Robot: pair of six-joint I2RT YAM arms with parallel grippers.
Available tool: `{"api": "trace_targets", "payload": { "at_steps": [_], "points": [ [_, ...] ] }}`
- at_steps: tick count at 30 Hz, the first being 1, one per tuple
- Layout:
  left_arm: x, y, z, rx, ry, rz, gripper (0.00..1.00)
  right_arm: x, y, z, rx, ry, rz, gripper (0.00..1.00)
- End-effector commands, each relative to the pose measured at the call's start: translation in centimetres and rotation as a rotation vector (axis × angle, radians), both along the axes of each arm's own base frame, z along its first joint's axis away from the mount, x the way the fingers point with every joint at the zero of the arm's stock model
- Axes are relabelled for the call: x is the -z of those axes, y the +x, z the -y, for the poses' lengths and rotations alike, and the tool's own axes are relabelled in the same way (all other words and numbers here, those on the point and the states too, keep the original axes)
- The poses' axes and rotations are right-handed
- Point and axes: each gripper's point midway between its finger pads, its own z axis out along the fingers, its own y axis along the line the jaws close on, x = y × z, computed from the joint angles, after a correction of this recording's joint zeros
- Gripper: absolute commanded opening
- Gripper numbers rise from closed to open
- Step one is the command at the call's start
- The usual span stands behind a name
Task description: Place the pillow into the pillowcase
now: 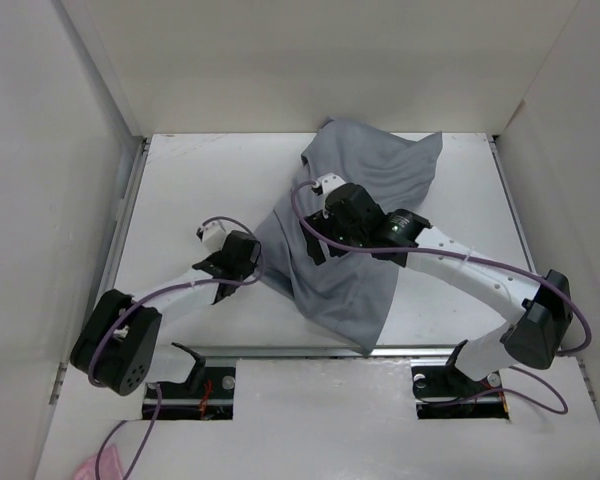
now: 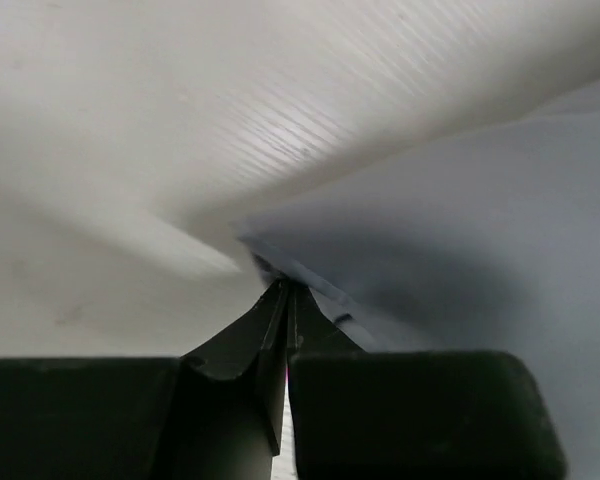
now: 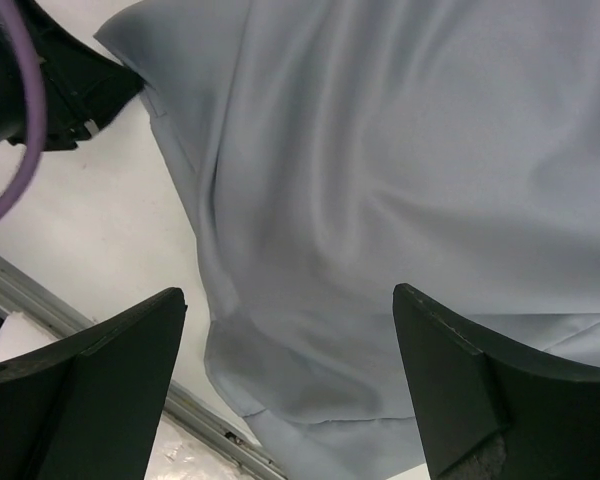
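**Case (image 1: 370,200) corner pinched, pillow unseen**

The case lies crumpled mid-table (image 1: 200,180); no pillow shows in any view. My left claw (image 2: 285,295) is pressed together on its left corner, and my right claw (image 3: 288,295) hangs spread above the cloth. Next, I judge, I must find and lift the opening

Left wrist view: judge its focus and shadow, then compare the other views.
Left wrist view: left gripper and near pillowcase blurred, dark shadow along its edge. Right wrist view: pillowcase folds sharp, right gripper silhouetted. Top external view: sharp, evenly lit.
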Motion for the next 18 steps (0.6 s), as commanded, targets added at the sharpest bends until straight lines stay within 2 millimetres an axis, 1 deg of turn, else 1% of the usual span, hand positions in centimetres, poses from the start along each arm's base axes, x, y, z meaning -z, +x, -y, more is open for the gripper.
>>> {"api": "trace_targets", "payload": {
  "at_steps": [1,2,3,4,5,6,7,8,9,10,11,12,13,14,15,16,17,18],
  "points": [
    [-3.8,1.5,-1.5,-0.104,0.011,0.094,0.00,-0.9,0.6,0.2,0.013,0.019,0.017,0.90],
    [-4.5,1.2,-2.8,-0.155,0.046,0.115,0.00,-0.9,0.6,0.2,0.013,0.019,0.017,0.90],
    [-6.0,0.7,-3.8,-0.214,0.020,0.158,0.00,-0.9,0.6,0.2,0.013,0.019,0.017,0.90],
    [-5.7,-0.5,-5.3,-0.241,0.060,0.136,0.00,-0.4,0.8,0.3,0.023,0.004,0.016,0.90],
    [-6.1,-0.8,-5.7,-0.246,0.055,0.153,0.00,-0.4,0.8,0.3,0.023,0.004,0.016,0.90],
    [-7.4,-0.8,-5.8,-0.234,0.019,0.207,0.00,-0.4,0.8,0.3,0.016,-0.002,0.021,0.90],
    [-7.2,-0.7,-6.2,-0.204,0.026,0.230,0.00,-0.2,1.3,0.4,0.019,-0.007,0.026,0.90],
    [-7.4,-0.5,-5.8,-0.152,0.019,0.249,0.00,-0.2,1.3,0.4,0.019,-0.007,0.026,0.90],
    [-7.3,-0.5,-4.5,-0.078,-0.014,0.252,0.00,-0.2,1.3,0.4,0.019,-0.007,0.026,0.90],
    [-7.0,-0.4,-4.6,-0.069,-0.026,0.250,0.16,0.1,1.3,0.2,0.011,-0.009,0.015,0.90],
    [-7.2,0.1,-4.1,-0.039,-0.045,0.259,0.20,0.1,1.3,0.2,0.011,-0.009,0.015,0.90],
    [-6.7,0.0,-3.1,0.034,-0.066,0.232,0.25,0.2,1.1,0.1,0.004,-0.005,0.010,0.90],
    [-5.6,0.0,-3.0,0.043,-0.073,0.194,0.29,0.2,1.1,0.1,0.004,-0.005,0.010,0.90],
    [-5.5,0.6,-3.4,0.037,-0.084,0.197,0.32,0.2,1.1,0.1,0.004,-0.005,0.010,0.90],
    [-4.8,0.9,-3.1,0.071,-0.105,0.173,0.41,0.2,1.1,0.1,0.004,-0.005,0.010,0.90],
    [-4.8,0.9,-2.3,0.102,-0.136,0.187,0.41,-0.2,1.1,-0.2,-0.003,0.006,0.011,0.90],
    [-4.0,1.2,-2.4,0.124,-0.145,0.176,0.43,-0.2,1.1,-0.2,-0.003,0.006,0.011,0.90],
    [-4.5,1.9,-1.8,0.159,-0.169,0.220,0.43,-0.2,1.1,-0.2,-0.003,0.006,0.011,0.90]
  ]
}}
